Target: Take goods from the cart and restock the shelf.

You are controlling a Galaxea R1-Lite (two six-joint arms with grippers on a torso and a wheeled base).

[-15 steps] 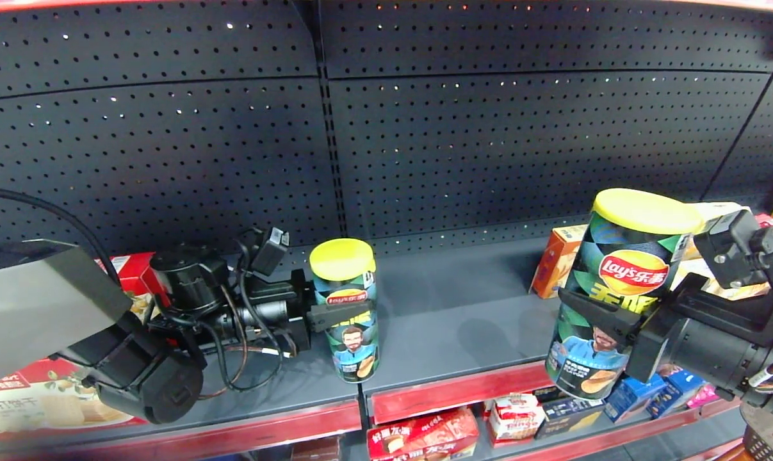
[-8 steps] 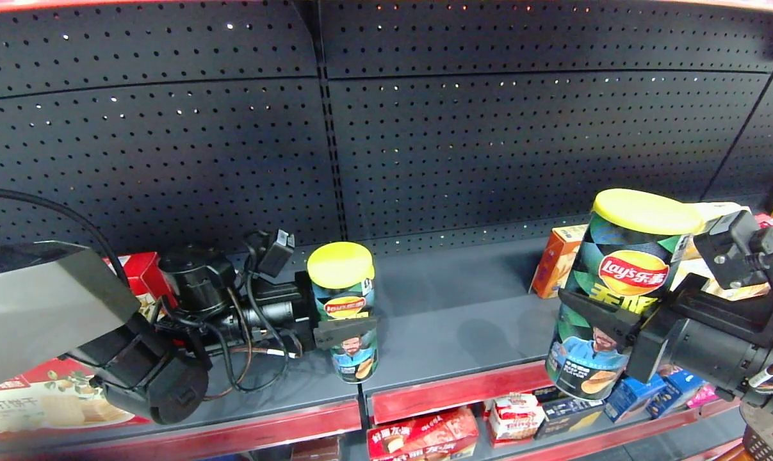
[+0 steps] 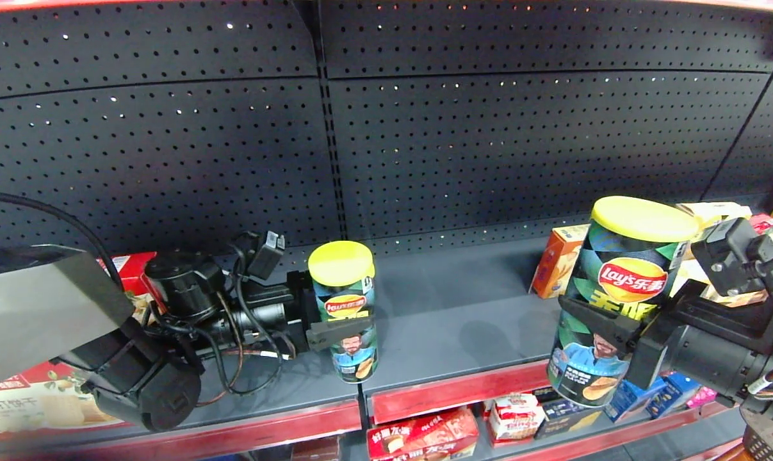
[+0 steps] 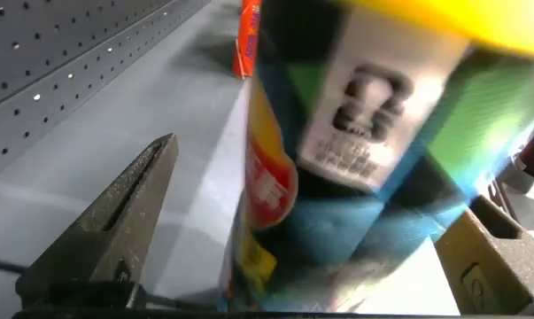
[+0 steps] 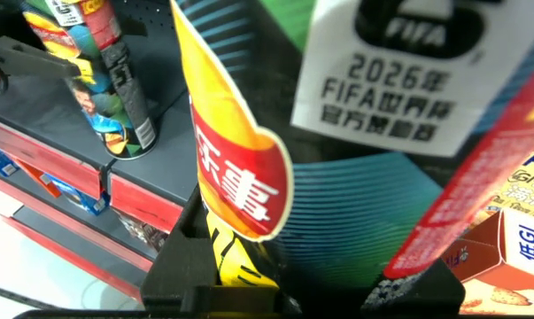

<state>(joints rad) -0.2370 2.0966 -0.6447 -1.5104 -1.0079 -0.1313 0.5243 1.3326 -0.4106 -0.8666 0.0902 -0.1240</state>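
A chip can with a yellow lid stands upright on the grey shelf, left of the middle. My left gripper is open around it: in the left wrist view a gap shows between one finger and the can. At the right, my right gripper is shut on a second, same-looking chip can, held upright in front of the shelf's red front edge. The right wrist view shows that can close up, with the standing can farther off.
An orange box and more boxes stand at the shelf's back right. Red boxes and a flat biscuit box lie at the left. The lower shelf holds several packets. A black pegboard closes the back.
The left gripper's front finger has dropped lower on the standing can, and the gripper has opened wider. The right gripper has sunk a little with its can.
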